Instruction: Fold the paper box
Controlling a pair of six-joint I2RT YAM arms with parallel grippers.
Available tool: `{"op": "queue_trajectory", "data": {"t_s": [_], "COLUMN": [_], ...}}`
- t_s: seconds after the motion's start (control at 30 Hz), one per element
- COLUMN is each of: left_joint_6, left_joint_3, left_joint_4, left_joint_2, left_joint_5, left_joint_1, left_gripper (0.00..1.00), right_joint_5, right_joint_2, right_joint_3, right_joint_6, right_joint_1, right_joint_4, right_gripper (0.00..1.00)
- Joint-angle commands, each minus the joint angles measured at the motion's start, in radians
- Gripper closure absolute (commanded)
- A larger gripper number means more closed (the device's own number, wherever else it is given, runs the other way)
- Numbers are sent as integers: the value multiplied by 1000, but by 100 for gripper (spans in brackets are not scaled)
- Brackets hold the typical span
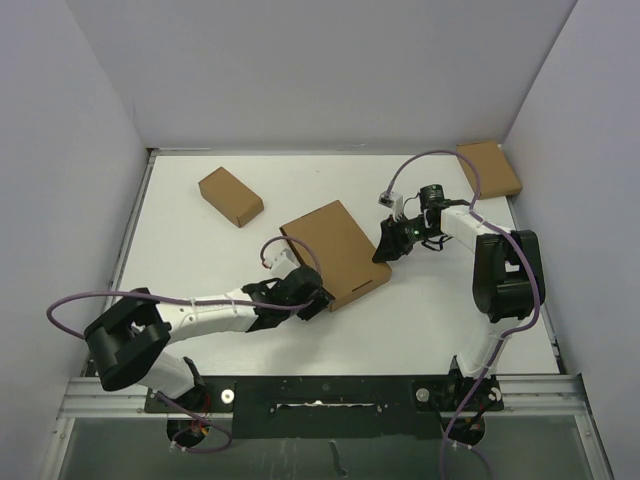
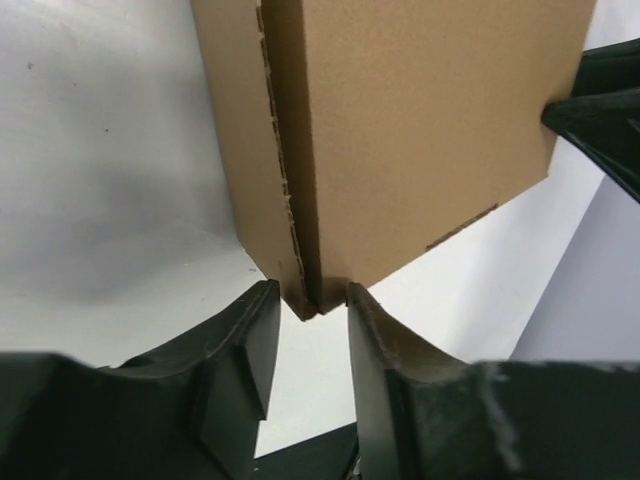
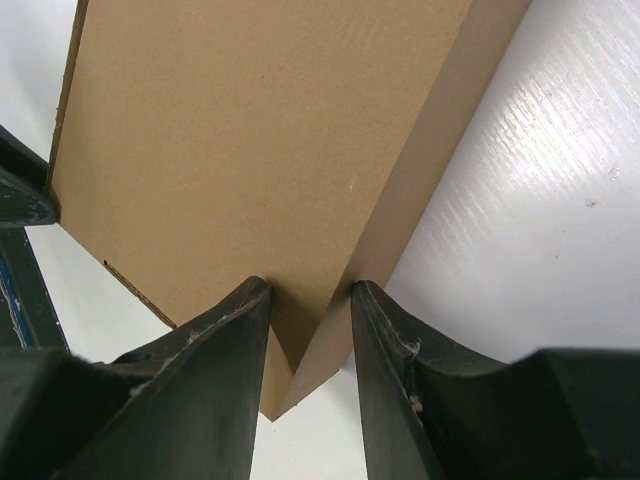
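Toward the far left corner of the table (image 1: 190, 260), a small cardboard box (image 1: 230, 195) lies on its own, well apart from the work. Nearer the middle, the left gripper (image 1: 312, 298) reaches in from the near left. Its two fingers (image 2: 245, 345) are closed onto the near corner of the paper box (image 1: 335, 252), one pad against each side of that corner in the left wrist view. The paper box sits around the centre of the table, turned at an angle to the edges, with its broad brown top panel up and its layers doubled over. A raw corrugated edge runs along its left side, and a short dashed cut (image 1: 372, 287) shows near its near-right edge. At its right corner the right gripper (image 1: 385, 246) is likewise clamped, its fingers (image 3: 400, 360) straddling the ridge where top and side wall meet. At the far right corner of the table a second cardboard box (image 1: 490, 167) lies close to the wall. The paper box should be light and fairly stiff across its panels but weak at the scored creases, so it will likely bend there and dent if pinched hard. Its matte surface looks easy to grip. The sound holds are corners and doubled edges, taken opposite one another so the piece cannot pivot.
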Motion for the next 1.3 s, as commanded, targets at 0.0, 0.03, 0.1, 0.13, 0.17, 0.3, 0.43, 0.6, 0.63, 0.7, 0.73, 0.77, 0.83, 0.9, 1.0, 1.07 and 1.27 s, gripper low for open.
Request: {"op": "queue_trajectory", "data": {"t_s": [0.0, 0.03, 0.1, 0.13, 0.17, 0.3, 0.43, 0.6, 0.63, 0.7, 0.73, 0.77, 0.83, 0.9, 1.0, 1.07, 1.27], "left_joint_6": [-8, -8, -8, -5, 1, 36, 154, 337, 359, 373, 386, 393, 416, 437, 457, 457, 439], "left_joint_3": [34, 32, 33, 33, 33, 31, 3, -54, -67, -88, -99, -105, -103, -80, -3, 35, 126], "left_joint_4": [61, 67, 73, 78, 82, 80, 99, 135, 139, 133, 149, 167, 211, 243, 271, 290, 320], "left_joint_2": [40, 44, 47, 47, 47, 33, -31, -172, -196, -224, -229, -227, -203, -154, -38, 25, 187], "left_joint_5": [5, 7, 8, 9, 10, 10, 12, 101, 125, 177, 208, 236, 308, 359, 412, 435, 451], "left_joint_1": [-4, -4, -4, -4, -5, -3, 25, 151, 192, 290, 357, 399, 477, 534, 558, 556, 552], "left_gripper": [71, 73, 79, 83, 86, 92, 84, 48, 44, 38, 37, 37, 37, 36, 35, 35, 39], "right_joint_5": [89, 89, 89, 89, 88, 88, 89, 87, 87, 87, 87, 87, 86, 86, 87, 88, 90], "right_joint_2": [33, 32, 34, 34, 35, 32, 31, 31, 31, 31, 31, 31, 31, 31, 31, 31, 31], "right_joint_3": [0, 0, 0, 0, 0, 0, 0, 0, 0, 0, 0, 0, 0, 1, 1, 2, 2], "right_joint_6": [-41, -41, -41, -41, -42, -42, -43, -42, -42, -43, -43, -43, -43, -43, -43, -43, -44], "right_joint_1": [18, 18, 17, 18, 18, 17, 17, 16, 17, 17, 16, 16, 16, 18, 18, 18, 22], "right_joint_4": [-14, -14, -15, -15, -15, -14, -15, -15, -15, -15, -16, -16, -16, -16, -16, -16, -16], "right_gripper": [63, 63, 63, 63, 63, 63, 63, 63, 63, 63, 63, 63, 63, 63, 63, 63, 63]}}
